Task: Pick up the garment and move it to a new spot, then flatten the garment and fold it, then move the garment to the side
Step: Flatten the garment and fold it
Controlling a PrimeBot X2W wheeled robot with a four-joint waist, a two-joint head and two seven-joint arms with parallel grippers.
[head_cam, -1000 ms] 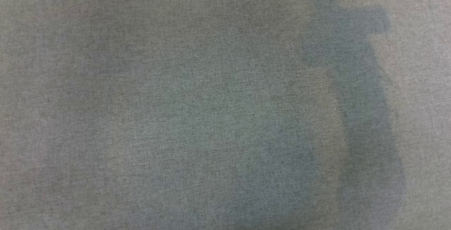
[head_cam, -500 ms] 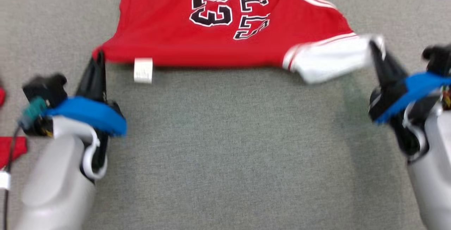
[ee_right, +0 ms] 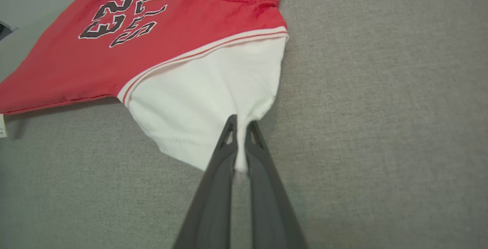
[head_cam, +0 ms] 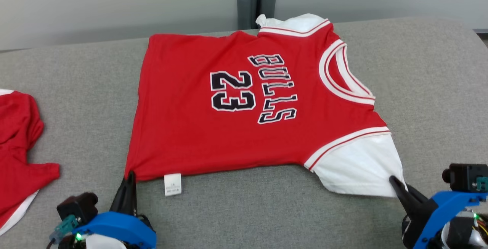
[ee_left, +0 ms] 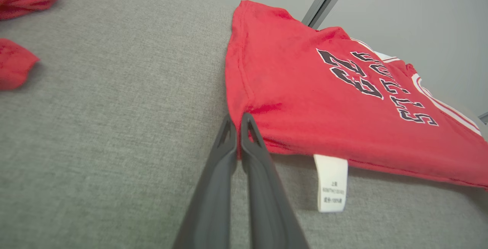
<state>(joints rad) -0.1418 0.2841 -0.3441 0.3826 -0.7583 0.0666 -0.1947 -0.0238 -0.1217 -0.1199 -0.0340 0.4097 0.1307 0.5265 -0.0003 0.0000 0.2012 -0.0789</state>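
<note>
On grey fabric, left jaws pinch jersey hem; right jaws, sleeve.

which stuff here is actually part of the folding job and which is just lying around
In the job:
- red jersey, spread on the grey cloth surface
- left gripper, shut on its hem corner
- right gripper, shut on its white sleeve

Lying about:
- second red garment, bunched at the left edge
- two grey posts behind the surface

Head view looks down from six o'clock; low, close wrist views share the red printed jersey.
</note>
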